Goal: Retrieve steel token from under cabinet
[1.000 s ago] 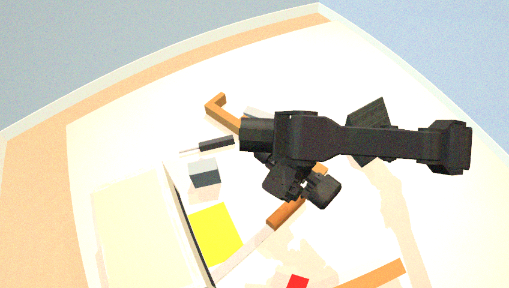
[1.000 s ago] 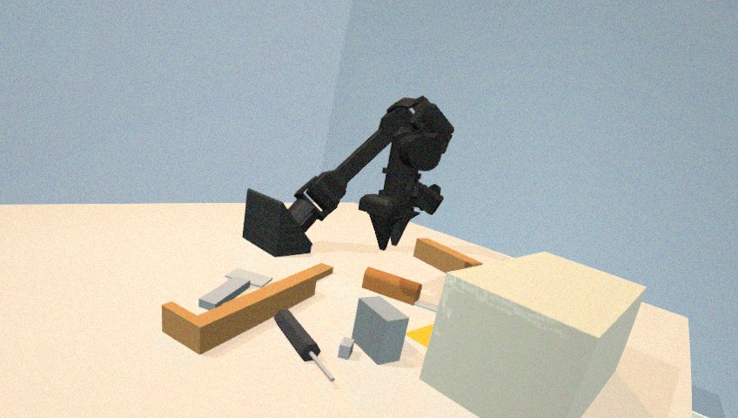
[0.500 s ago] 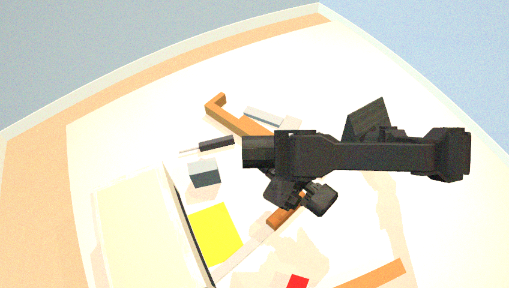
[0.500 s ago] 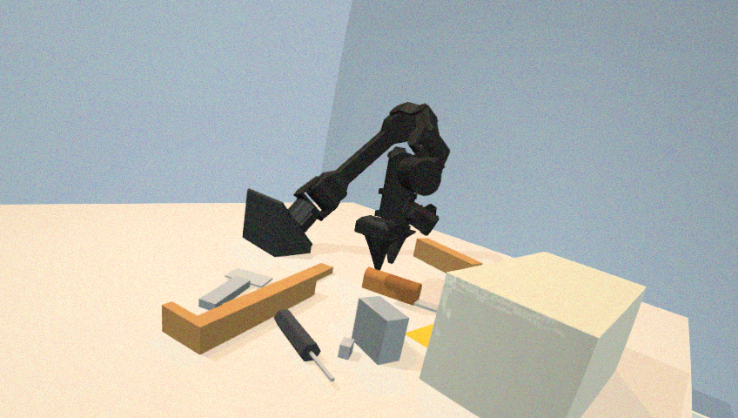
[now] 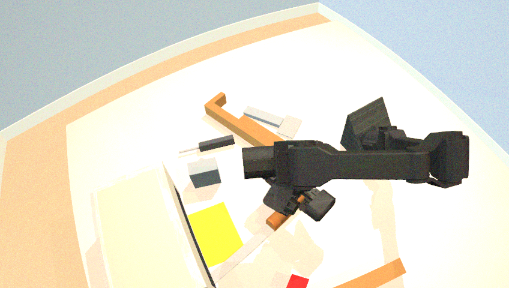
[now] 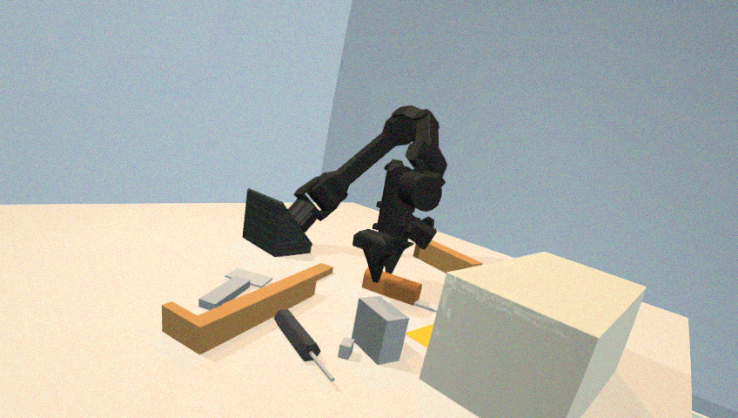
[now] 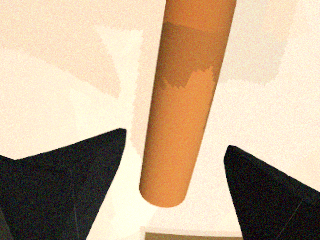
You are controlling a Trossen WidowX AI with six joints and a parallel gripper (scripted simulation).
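Arm (image 6: 357, 165): black, rising from a wedge-shaped base (image 6: 271, 225) at the back of the table (image 6: 77, 290), folded at the elbow, forearm dropping nearly straight down. Gripper (image 6: 381, 270): pointed downward over an orange cylindrical handle (image 6: 392, 286), jaws parted and holding nothing; in the wrist view the two dark fingers stand on either side of the handle's near end, with pale table showing between each finger and the handle. Handle: short, round, orange-brown, lying flat on the table, with a thin pale stem running from its far end toward the cabinet. Contents of the table, left to right in the exterior view: a long L-shaped orange bar (image 6: 232, 310); a flat grey T-shaped piece (image 6: 232, 287) just behind it; a dark screwdriver (image 6: 298, 333) with a thin metal shaft; a small grey cube (image 6: 345, 347) beside a larger grey block (image 6: 380, 328); a yellow marked area (image 5: 214, 233) in front of the cabinet; a large cream cabinet (image 6: 527, 331). Token: cannot be made out in any view. Further items: a second orange bar (image 6: 442, 254) behind the gripper; a red square (image 5: 297, 281) at the lower edge of the top view.
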